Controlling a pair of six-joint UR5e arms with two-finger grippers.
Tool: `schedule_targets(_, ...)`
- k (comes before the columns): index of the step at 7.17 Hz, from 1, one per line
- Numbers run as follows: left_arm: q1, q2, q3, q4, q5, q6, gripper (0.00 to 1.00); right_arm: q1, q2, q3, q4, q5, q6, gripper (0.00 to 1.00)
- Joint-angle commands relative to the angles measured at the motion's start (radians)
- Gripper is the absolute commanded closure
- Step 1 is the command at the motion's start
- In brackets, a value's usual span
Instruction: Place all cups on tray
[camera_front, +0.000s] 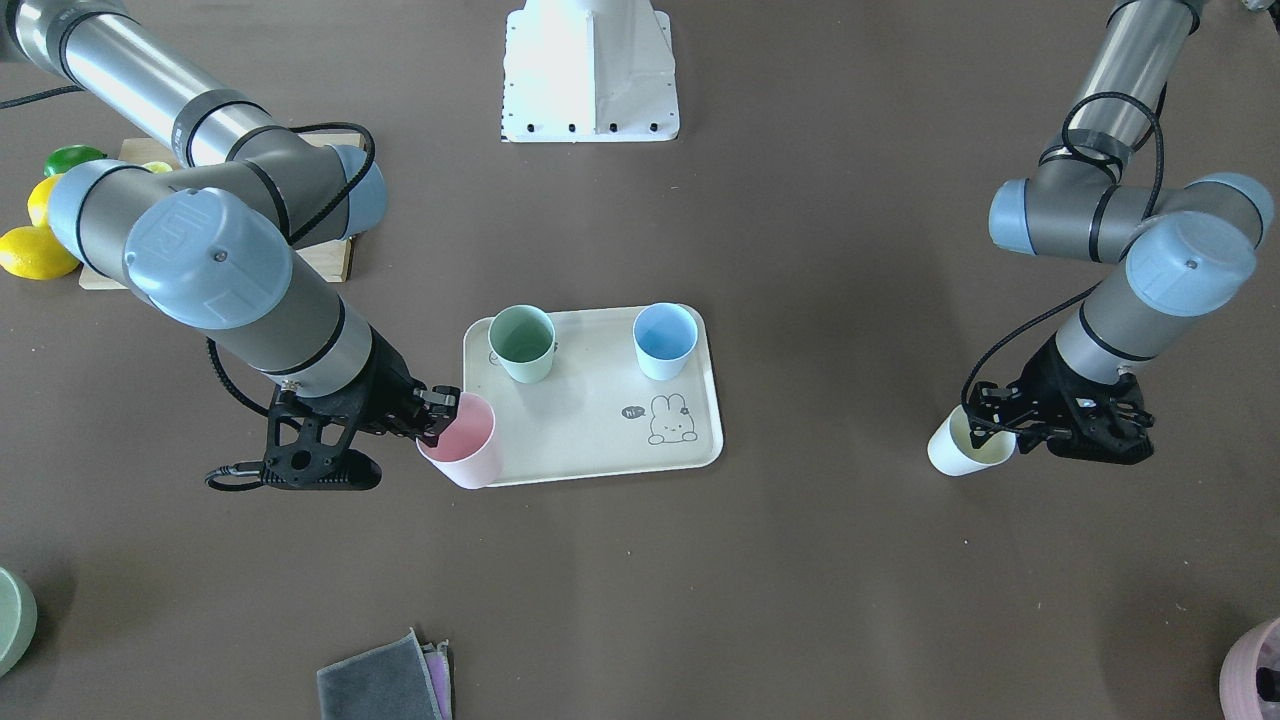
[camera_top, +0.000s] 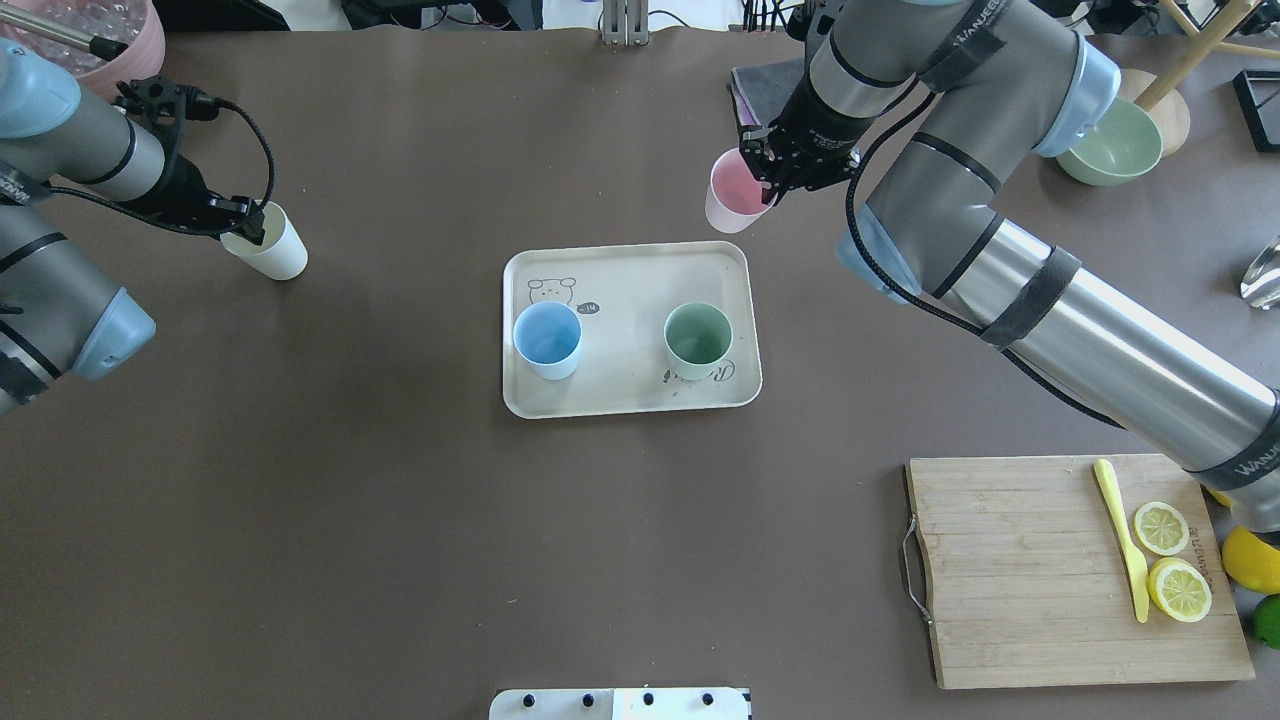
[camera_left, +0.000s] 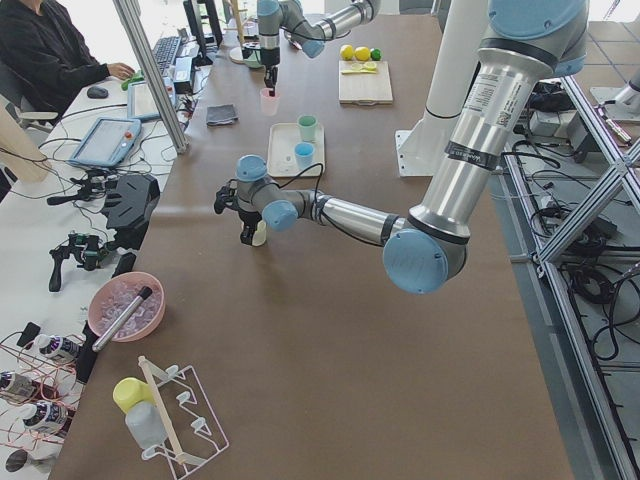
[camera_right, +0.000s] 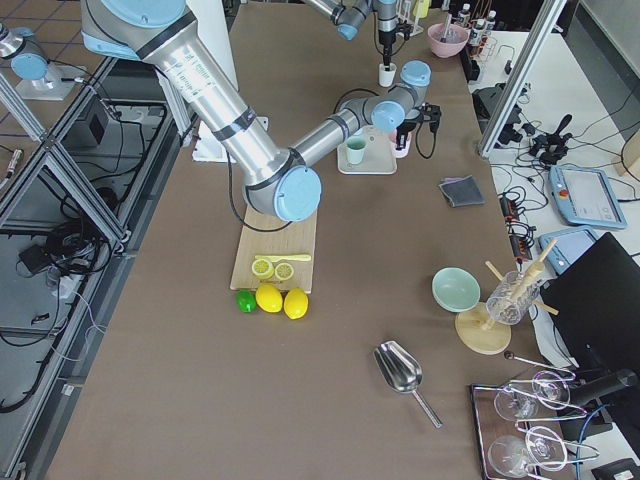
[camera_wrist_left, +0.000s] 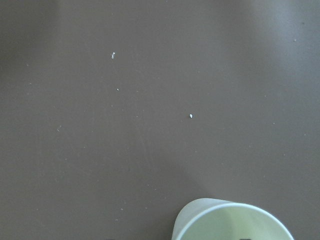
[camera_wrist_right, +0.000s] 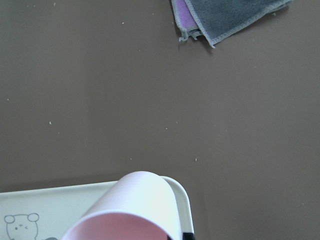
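Mint cup (camera_front: 522, 343) and blue cup (camera_front: 665, 340) sit on tray (camera_front: 590, 440); right end effector (camera_front: 440, 410) clasps pink cup (camera_front: 465, 445), left end effector (camera_front: 985, 428) closing on cream cup (camera_front: 950, 455), both undelivered.

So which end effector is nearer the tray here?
Right. The right end effector holds the pink cup at a corner of the tray. The left end effector is closing on the cream cup far off to the robot's left of it.

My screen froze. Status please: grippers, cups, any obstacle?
Right gripper shut on pink cup, at tray corner. Left gripper closing on cream cup, apart from tray. Green cup, blue cup on tray. Nothing seen in the way.
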Motion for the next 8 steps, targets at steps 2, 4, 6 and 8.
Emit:
schedule_targets(2, -0.012, -0.036, -0.03, 0.034, -0.039, -0.067, 1.0, -0.036, 0.032, -0.048, 0.004, -0.039, 0.004, 1.0)
schedule_targets(4, -0.013, -0.194, -0.035, 0.176, -0.064, -0.188, 1.0, -0.08, 0.044, -0.061, 0.0, -0.062, 0.004, 1.0)
schedule_targets(6, 0.028, -0.248, -0.041, 0.18, -0.059, -0.322, 1.0, -0.113, 0.041, -0.064, 0.001, -0.082, 0.027, 1.0)
schedule_targets(8, 0.064, -0.276, -0.041, 0.18, -0.049, -0.379, 1.0, -0.125, 0.04, -0.081, 0.004, -0.08, 0.028, 1.0)
